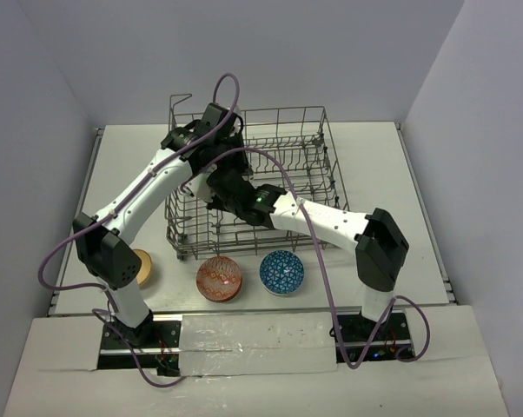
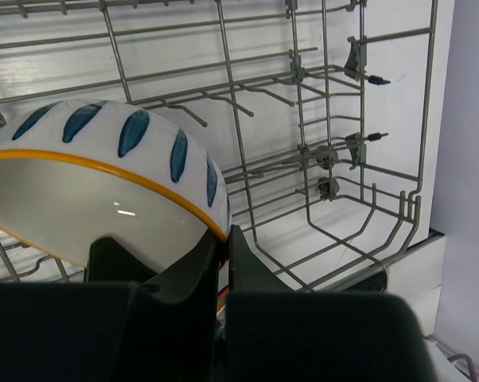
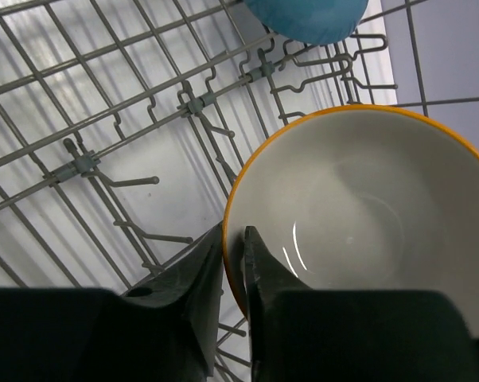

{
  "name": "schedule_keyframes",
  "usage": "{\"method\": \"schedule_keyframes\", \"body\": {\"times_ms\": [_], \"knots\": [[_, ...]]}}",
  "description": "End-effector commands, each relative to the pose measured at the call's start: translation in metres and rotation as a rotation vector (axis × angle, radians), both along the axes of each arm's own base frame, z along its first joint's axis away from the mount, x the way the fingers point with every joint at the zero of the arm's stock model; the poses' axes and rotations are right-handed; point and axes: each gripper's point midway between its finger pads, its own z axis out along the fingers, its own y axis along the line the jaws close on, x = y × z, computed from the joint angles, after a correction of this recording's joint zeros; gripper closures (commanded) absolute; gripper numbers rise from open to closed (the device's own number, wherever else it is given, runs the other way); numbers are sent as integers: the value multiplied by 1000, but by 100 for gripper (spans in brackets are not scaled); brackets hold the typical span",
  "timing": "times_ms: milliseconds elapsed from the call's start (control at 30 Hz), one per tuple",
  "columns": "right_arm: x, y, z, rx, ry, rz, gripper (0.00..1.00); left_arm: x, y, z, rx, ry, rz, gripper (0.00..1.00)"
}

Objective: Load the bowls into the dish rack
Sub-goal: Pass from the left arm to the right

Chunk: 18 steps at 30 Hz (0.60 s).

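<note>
White table [image 1: 376, 169] under my cameras, dish rack [image 1: 296, 146] at its far middle; orange-rimmed bowl [image 3: 359, 207] inside the rack, my left gripper [image 2: 223, 239] and right gripper [image 3: 233, 237] both clamped on its rim

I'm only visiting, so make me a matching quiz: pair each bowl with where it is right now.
Bowls:
1 red bowl
2 blue bowl
3 tan bowl
4 orange-rimmed bowl

Places:
A inside the dish rack
B front row, middle
C front row, left end, partly behind the left arm
D front row, right end

Pairs: 1-B, 2-D, 3-C, 4-A
</note>
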Motion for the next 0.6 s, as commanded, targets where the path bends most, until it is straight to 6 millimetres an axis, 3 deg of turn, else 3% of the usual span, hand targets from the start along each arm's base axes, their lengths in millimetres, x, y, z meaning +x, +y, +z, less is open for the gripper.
{"method": "schedule_keyframes", "body": {"times_ms": [0, 233, 567], "knots": [[21, -28, -9, -24, -14, -145, 83, -11, -2, 31, -41, -46, -31, 100], [24, -29, -4, -14, -35, -161, 99, -10, -1, 27, -30, -49, -27, 100], [24, -27, 4, 26, -41, -168, 100, -5, 2, 4, 21, -35, -20, 100]]}}
